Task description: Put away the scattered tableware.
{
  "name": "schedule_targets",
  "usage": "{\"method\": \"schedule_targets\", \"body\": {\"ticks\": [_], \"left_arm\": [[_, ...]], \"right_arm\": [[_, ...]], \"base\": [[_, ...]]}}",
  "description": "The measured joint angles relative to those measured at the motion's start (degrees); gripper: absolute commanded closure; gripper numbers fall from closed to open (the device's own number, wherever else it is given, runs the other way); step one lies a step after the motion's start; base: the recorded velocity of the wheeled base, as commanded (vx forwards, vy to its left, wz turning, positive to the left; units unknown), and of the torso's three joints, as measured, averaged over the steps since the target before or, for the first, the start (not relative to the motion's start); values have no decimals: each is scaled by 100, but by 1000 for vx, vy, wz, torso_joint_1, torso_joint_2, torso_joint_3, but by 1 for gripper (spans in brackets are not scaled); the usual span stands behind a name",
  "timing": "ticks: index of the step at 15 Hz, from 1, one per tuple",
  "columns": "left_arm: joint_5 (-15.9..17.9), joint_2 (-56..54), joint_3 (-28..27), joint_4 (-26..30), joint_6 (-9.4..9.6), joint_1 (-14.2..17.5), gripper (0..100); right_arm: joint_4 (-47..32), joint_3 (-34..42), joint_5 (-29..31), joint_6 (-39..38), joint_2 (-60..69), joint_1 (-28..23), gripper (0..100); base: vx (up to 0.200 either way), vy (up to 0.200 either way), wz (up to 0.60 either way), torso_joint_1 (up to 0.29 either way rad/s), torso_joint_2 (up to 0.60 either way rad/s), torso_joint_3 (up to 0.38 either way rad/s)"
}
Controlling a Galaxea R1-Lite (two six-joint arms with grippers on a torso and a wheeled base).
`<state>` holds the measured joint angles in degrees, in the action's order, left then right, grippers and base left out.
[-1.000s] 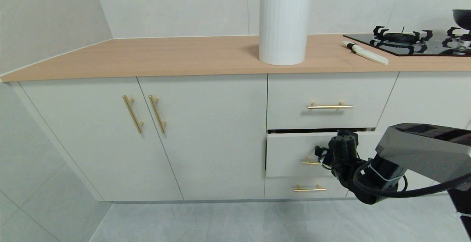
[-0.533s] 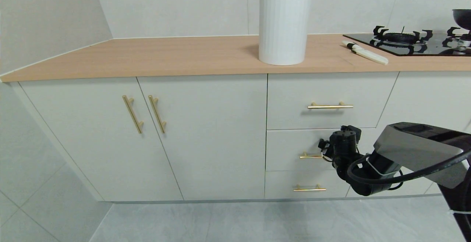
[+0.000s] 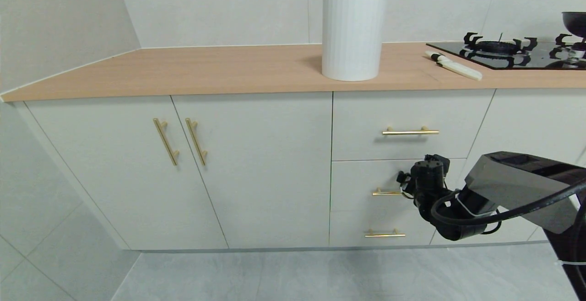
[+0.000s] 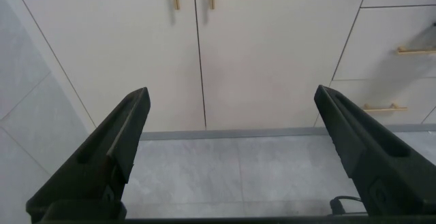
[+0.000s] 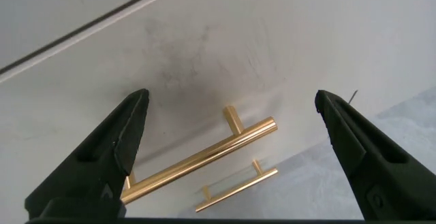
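Head view: a white knife (image 3: 453, 65) lies flat on the worktop (image 3: 206, 70), just beside the near-left corner of the hob (image 3: 508, 54) and well to the right of a tall ribbed white canister (image 3: 351, 31). Its long axis runs on a diagonal. The end with the dark band points back and left toward the wall, and the longer plain end points forward and right toward the worktop's front edge. Which end is the blade is hard to tell.

Below the worktop, the right gripper (image 3: 412, 184) sits low in front of the middle drawer (image 3: 361, 177), at the right end of its brass handle (image 3: 387, 193). The drawer front lies flush with the ones above and below. In the right wrist view the right gripper (image 5: 231, 101) is spread wide. The handle (image 5: 204, 156) shows in the gap between its fingers (image 5: 129, 135), and they are clear of it and grasp nothing.

In the left wrist view the left gripper (image 4: 231, 94) is likewise spread and bare, facing the foot of the cupboard doors (image 4: 136, 47) above the tiled floor (image 4: 204, 176).
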<state>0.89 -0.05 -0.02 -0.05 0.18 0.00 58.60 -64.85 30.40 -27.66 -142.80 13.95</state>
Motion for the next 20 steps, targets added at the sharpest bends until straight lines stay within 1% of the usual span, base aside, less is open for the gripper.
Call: {"method": "schedule_targets", "body": {"ticks": [3, 5, 7, 10, 13, 17, 18, 20], "left_arm": [[0, 0, 0, 0, 4, 0, 0], [0, 0, 2, 0, 2, 0, 0], [0, 0, 2, 0, 2, 0, 0], [0, 0, 2, 5, 6, 0, 0], [0, 0, 0, -2, 4, 0, 0], [0, 0, 2, 0, 6, 0, 0], [1, 0, 2, 2, 4, 0, 0], [0, 0, 2, 0, 2, 0, 0]], "right_arm": [[13, 375, -52, 18, 239, 5, 0], [-6, 841, -251, 106, 603, 9, 0], [-38, 1419, -435, 293, 1265, 2, 0], [-104, 2363, -534, 568, 2571, 9, 0], [-184, 3349, -441, 837, 3977, 30, 0], [-316, 4454, -273, 1618, 6182, 24, 0], [-473, 4667, -224, 1792, 6741, 22, 0], [-1290, 4942, -139, 2041, 7974, -22, 0]], "base": [[0, 0, 0, 0, 0, 0], [0, 0, 0, 0, 0, 0], [0, 0, 0, 0, 0, 0], [0, 0, 0, 0, 0, 0], [0, 0, 0, 0, 0, 0], [0, 0, 0, 0, 0, 0], [0, 0, 0, 0, 0, 0], [0, 0, 0, 0, 0, 0]]}}
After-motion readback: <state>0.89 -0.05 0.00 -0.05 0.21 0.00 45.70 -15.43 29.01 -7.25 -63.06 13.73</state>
